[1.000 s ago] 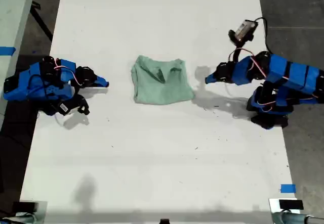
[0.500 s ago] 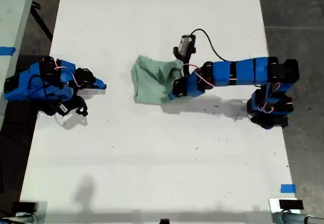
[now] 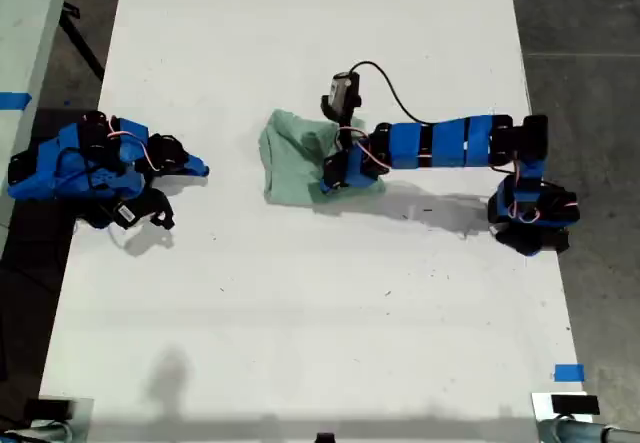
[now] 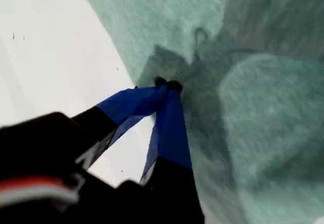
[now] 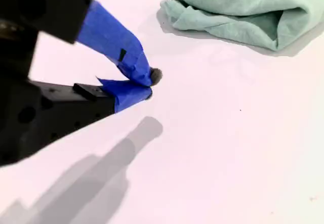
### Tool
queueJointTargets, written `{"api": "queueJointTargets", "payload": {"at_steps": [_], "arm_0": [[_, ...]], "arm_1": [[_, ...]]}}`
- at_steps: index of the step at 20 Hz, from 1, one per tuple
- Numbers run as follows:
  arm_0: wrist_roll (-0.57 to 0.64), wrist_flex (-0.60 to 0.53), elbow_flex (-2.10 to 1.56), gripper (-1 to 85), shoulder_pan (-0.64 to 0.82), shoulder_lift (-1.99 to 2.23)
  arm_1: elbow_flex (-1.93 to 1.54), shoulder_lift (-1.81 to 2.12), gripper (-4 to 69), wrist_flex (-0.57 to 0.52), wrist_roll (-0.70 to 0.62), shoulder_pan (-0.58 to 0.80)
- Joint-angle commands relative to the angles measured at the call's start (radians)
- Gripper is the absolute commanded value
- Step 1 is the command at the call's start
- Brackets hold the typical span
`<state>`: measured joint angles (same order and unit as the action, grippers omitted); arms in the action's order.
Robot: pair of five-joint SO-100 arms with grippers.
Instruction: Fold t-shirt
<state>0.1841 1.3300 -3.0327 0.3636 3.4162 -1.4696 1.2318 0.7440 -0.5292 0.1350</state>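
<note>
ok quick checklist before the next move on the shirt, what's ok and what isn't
1. T-shirt folded into a compact bundle: ok, though lumpy.
2. My first end effector over the shirt, tips together: ok.
3. Cloth pinched between its tips: no.
4. My second end effector shut and apart from the shirt: ok.
5. White table bare around the shirt: ok.

Pale mint-green t-shirt (image 3: 296, 162) lies folded, rumpled, mid-table
</note>
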Motion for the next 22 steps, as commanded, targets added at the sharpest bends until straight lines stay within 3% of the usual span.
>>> {"api": "queueJointTargets", "payload": {"at_steps": [1, 8, 12, 15, 17, 18, 22], "arm_0": [[-0.012, 0.003, 0.005, 0.0, 0.005, 0.005], [-0.012, 0.005, 0.005, 0.0, 0.011, 0.005], [-0.012, 0.011, 0.005, 1.2, 0.025, 0.005], [-0.014, 0.017, 0.005, 2.7, 0.023, 0.005], [-0.048, 0.034, 0.005, 8.1, -0.006, 0.005], [-0.048, 0.034, 0.006, 12.1, -0.034, 0.005], [-0.091, 0.040, 0.006, 11.9, -0.092, 0.005]], "arm_1": [[0.132, -0.029, -1.3, 0.006, -0.063, 0.067], [0.449, -0.239, -1.3, 0.046, -0.344, 0.350], [0.667, -0.206, -1.3, 0.166, -0.457, 0.538], [0.644, -0.048, -1.3, 0.224, -0.466, 0.588], [0.575, 0.049, -1.3, 0.293, -0.454, 0.600], [0.488, 0.135, -1.3, 0.318, -0.442, 0.598], [-0.137, 0.709, -1.3, 0.345, -0.290, 0.586]]}}
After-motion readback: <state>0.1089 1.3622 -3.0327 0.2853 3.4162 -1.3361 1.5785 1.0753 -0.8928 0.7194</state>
